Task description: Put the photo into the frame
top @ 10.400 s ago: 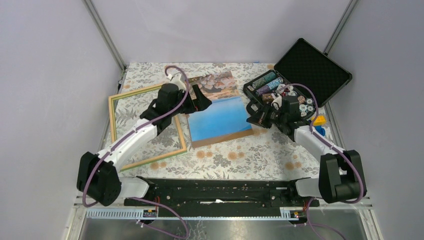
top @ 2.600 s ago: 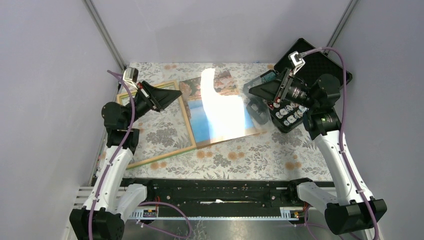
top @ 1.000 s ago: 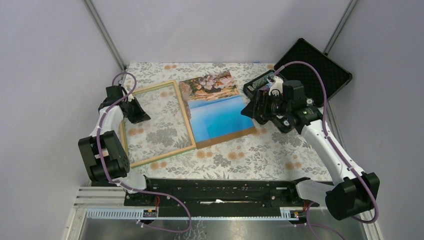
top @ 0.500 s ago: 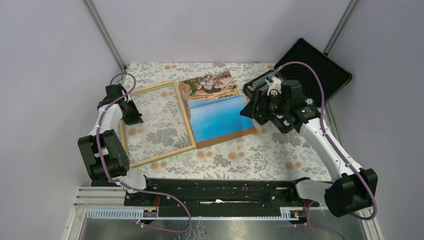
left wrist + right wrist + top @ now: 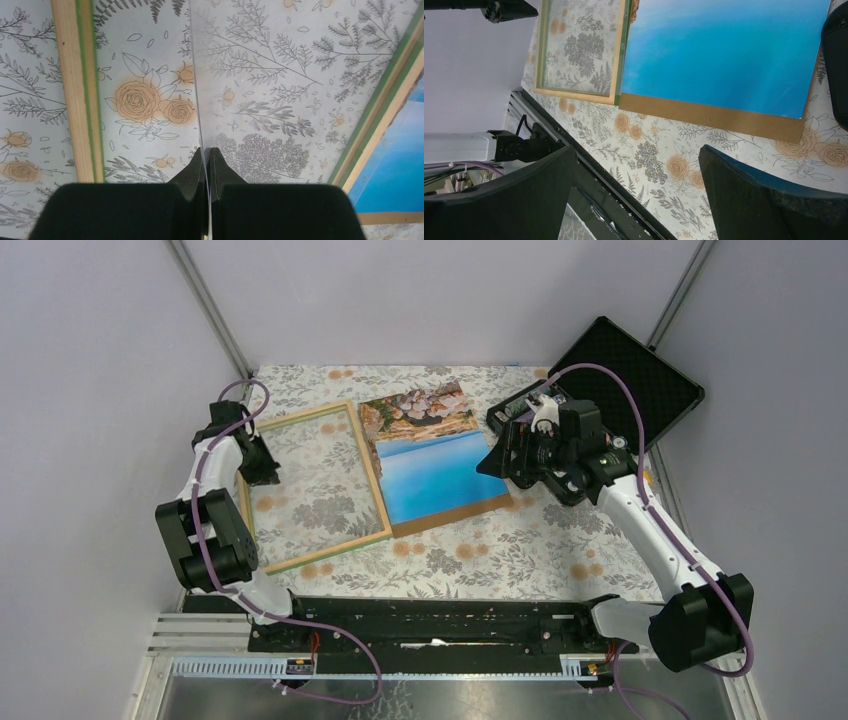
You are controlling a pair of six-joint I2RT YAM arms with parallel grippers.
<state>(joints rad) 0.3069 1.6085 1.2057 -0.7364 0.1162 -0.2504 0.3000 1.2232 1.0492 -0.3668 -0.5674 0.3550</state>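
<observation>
1. Only the left wrist view showed the left jaws clamped on the edge of the clear pane (image 5: 280,75), over the frame (image 5: 75,90) near the left edge of the worktop (image 5: 480,550).
2. The right jaws stood wide apart, empty, over the right edge of the photo (image 5: 440,465) at centre.

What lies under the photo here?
The photo lies on a brown backing panel; only a strip along its near edge shows. The rest, and anything else beneath, is covered.
</observation>
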